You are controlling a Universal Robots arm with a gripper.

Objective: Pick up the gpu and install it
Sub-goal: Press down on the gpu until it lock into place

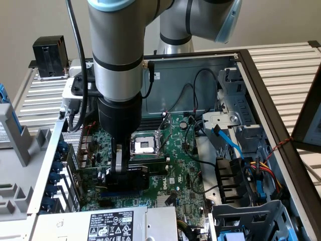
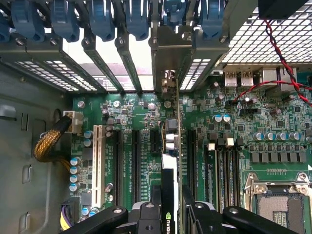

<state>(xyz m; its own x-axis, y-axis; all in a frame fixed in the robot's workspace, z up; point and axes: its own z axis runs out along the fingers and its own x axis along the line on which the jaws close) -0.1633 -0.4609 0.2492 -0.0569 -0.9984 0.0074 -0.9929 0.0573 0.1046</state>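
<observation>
Hand [image 2: 171,214] clenched on gpu [image 2: 171,146], card upright over motherboard [image 2: 273,141] slot, bracket at 12 o'clock; seating unconfirmed.

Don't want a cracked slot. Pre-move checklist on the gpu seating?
1. End effector gripping the gpu: ok, card edge-on between its fingers.
2. Card standing upright over the motherboard: ok.
3. Card lined up along the expansion slots: ok, it runs parallel to them.
4. Bracket at the rear slot opening: ok.
5. Edge connector fully seated: cannot tell.
6. Yellow cable bundle away from the card: ok.
</observation>
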